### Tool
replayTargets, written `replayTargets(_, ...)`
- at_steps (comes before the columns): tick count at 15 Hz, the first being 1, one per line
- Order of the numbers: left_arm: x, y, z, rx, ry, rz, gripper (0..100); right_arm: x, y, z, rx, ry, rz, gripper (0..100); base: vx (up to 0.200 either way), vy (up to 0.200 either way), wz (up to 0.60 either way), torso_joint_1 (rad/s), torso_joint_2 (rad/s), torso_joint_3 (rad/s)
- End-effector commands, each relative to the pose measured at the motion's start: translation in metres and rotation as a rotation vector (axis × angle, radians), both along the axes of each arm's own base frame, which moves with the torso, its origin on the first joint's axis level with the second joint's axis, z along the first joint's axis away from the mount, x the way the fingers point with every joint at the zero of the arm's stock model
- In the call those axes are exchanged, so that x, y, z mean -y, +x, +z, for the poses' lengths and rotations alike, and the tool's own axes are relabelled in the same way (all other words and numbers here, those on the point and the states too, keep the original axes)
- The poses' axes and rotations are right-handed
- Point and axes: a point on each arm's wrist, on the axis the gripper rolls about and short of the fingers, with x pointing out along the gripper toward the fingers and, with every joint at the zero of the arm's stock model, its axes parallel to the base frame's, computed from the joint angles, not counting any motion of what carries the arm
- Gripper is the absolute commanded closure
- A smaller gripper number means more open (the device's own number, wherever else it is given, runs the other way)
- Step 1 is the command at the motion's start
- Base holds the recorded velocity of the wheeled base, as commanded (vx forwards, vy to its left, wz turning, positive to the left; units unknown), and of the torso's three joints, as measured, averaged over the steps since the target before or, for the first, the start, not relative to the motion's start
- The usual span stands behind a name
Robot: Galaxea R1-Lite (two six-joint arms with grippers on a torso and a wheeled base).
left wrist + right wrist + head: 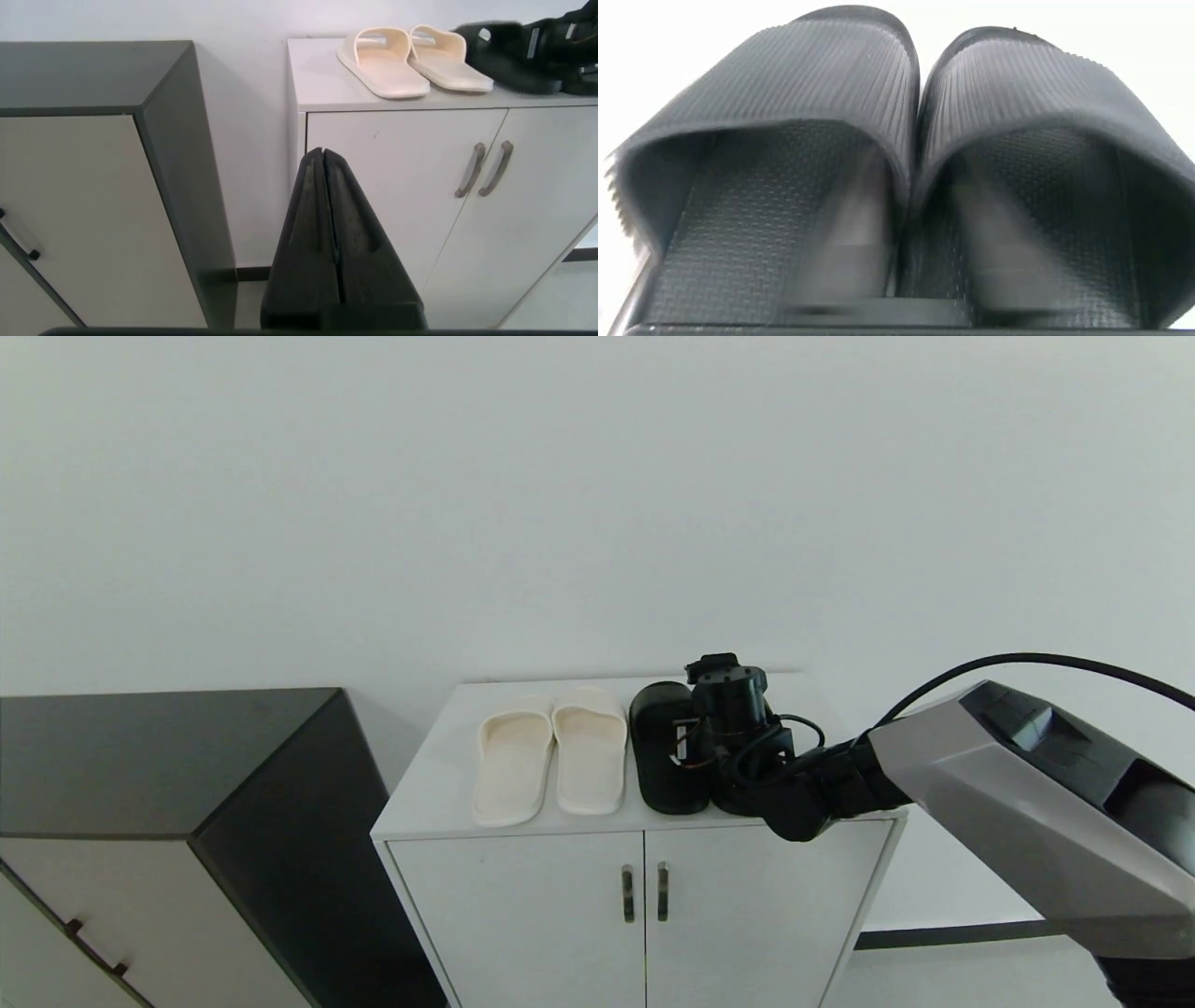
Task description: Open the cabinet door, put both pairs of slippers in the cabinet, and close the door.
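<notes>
Black ribbed rubber is filling the right wrist view: the black slippers (831,140) are lying side by side, straps touching, just in front of that camera. In the head view this pair is sitting on top of the white cabinet (523,915), towards its right half. The right end effector (700,742) is hanging directly over the right-hand slipper of the pair and hiding most of it. I cannot tell whether this end effector is spread or closed, since the wrist is covering it from above.

The cream slippers (565,756) are resting on the same cabinet top, just to the left of the black pair. They are lying parallel and are touching each other along their inner edges, with the toes pointing towards the wall (597,476).

Both cabinet doors are sitting closed, and the two metal handles (627,893) are standing upright just beside each other at the centre seam.

The left end effector (324,173) is hanging at about the height of the cabinet top, in front of the cabinet's left door, apart from it, with its jaws pressed together and nothing between them.

A dark grey cabinet (187,775) is standing near the left of the white one, with a narrow gap between them.
</notes>
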Motion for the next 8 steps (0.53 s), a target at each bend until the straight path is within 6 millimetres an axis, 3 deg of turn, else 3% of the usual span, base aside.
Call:
replayTargets(1, 0.000, 0.000, 0.000, -0.002, 0.001, 0.001, 100, 0.000, 0.000, 0.003, 0.009, 0.006, -0.002, 100, 0.000, 0.000, 0.00, 0.000, 0.00, 0.000)
replayTargets(4, 0.000, 0.000, 0.000, -0.002, -0.001, 0.001, 100, 0.003, -0.005, 0.021, 0.036, 0.024, -0.003, 100, 0.000, 0.000, 0.00, 0.000, 0.00, 0.000)
replayTargets(6, 0.000, 0.000, 0.000, -0.002, 0.001, 0.001, 100, 0.013, -0.020, 0.040, 0.042, 0.027, -0.005, 100, 0.000, 0.000, 0.00, 0.000, 0.00, 0.000)
replayTargets(8, 0.000, 0.000, 0.000, -0.002, 0.001, 0.001, 100, 0.025, -0.047, 0.055, 0.032, 0.026, 0.016, 100, 0.000, 0.000, 0.00, 0.000, 0.00, 0.000)
